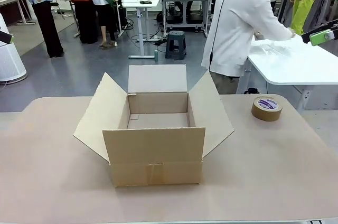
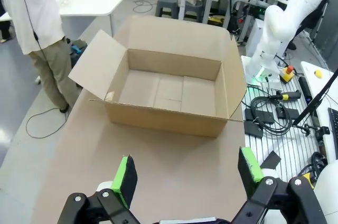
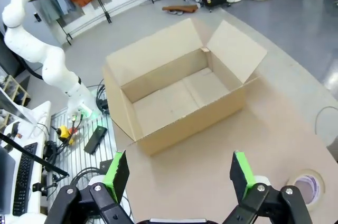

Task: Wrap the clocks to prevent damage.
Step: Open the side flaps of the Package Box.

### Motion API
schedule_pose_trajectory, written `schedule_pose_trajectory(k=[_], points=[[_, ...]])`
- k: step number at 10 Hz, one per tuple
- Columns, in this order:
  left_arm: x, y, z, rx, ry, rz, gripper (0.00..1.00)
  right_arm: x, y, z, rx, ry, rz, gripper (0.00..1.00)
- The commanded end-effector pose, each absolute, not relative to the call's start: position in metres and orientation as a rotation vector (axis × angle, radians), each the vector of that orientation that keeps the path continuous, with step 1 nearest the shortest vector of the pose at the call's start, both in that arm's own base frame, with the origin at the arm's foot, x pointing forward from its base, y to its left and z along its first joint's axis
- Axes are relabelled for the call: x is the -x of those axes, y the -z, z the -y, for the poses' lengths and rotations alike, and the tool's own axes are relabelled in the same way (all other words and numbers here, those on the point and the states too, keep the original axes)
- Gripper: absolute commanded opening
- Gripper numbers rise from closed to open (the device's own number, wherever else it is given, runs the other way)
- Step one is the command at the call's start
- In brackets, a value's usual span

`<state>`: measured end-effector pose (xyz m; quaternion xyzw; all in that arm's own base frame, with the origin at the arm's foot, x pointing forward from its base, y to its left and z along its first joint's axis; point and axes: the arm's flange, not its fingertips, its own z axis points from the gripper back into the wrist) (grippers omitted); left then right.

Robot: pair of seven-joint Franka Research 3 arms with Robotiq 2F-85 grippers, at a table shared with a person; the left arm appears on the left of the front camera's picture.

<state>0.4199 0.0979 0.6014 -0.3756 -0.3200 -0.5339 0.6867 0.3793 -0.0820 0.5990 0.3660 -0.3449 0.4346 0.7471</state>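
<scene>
The clocks are out of view. An open, empty cardboard box (image 1: 156, 129) stands in the middle of the tan table (image 1: 47, 182), all of its flaps spread outward. My left gripper (image 2: 187, 170) hovers high over the table, open, nothing between its green pads, with the box (image 2: 169, 89) ahead of it. Open and empty too, my right gripper (image 3: 178, 172) looks down on the box (image 3: 182, 97) from the opposite side. One green pad (image 1: 323, 36) of it shows at the front view's right edge.
A roll of brown packing tape (image 1: 266, 108) lies on the table's far right, also seen as the tape roll (image 3: 305, 187) by the right gripper. A person in white (image 1: 237, 23) bends over a white table (image 1: 296, 60) behind, hands on a pale sheet.
</scene>
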Motion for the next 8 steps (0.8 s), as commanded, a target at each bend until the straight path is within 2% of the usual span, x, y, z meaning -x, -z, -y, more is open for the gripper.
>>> schedule_pose_trajectory(k=[1,8], points=[[-0.4203,-0.6028,-0.1029,0.871,1.205,0.715,1.0,-0.381,-0.5973,0.084,-0.832,-0.957,0.763,1.0],[-0.4203,-0.6028,-0.1029,0.871,1.205,0.715,1.0,-0.381,-0.5973,0.084,-0.832,-0.957,0.763,1.0]])
